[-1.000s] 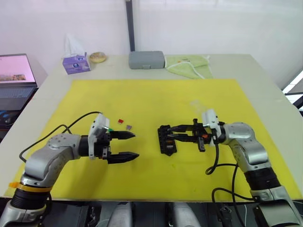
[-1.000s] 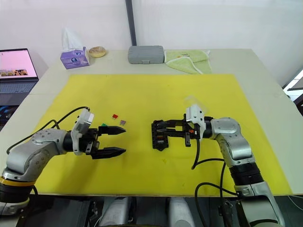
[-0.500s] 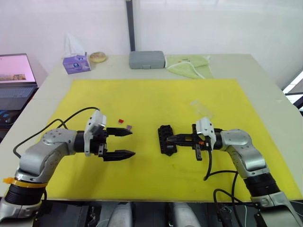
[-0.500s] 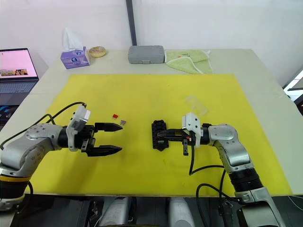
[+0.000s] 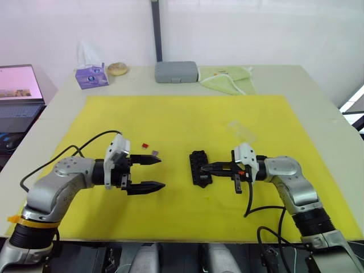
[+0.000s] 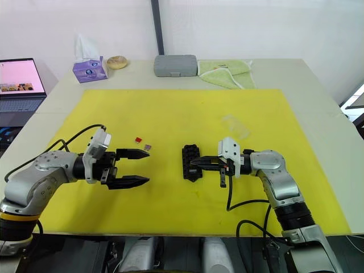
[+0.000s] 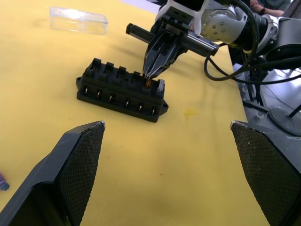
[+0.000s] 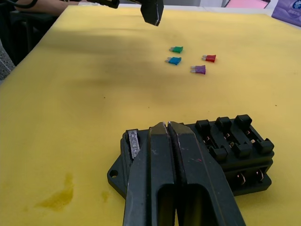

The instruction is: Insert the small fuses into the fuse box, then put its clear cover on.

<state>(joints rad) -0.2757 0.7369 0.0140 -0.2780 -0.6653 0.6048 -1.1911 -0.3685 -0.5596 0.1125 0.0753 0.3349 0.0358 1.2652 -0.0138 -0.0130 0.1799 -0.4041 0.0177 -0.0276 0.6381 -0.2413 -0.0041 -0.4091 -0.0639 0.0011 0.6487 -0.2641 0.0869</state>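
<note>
In the left eye view, the fuse box (image 5: 199, 168) is lying on the yellow mat (image 5: 182, 119) with its long axis running away from the robot. The right tool (image 5: 206, 167) is reaching it side-on, tips closed together over the near end. The left tool (image 5: 152, 173) is hovering well to the box's left, spread wide and holding nothing.

In the right eye view, two loose fuses (image 6: 142, 143) are sitting just beyond the left tool, so that arm is the nearer one. The clear cover (image 6: 235, 125) is lying beyond the right arm.

In the left wrist view, the right tool's tips are pressing something small and orange-brown into the slot next to an end one.

In the right wrist view, four loose fuses are lying well beyond the box.
</note>
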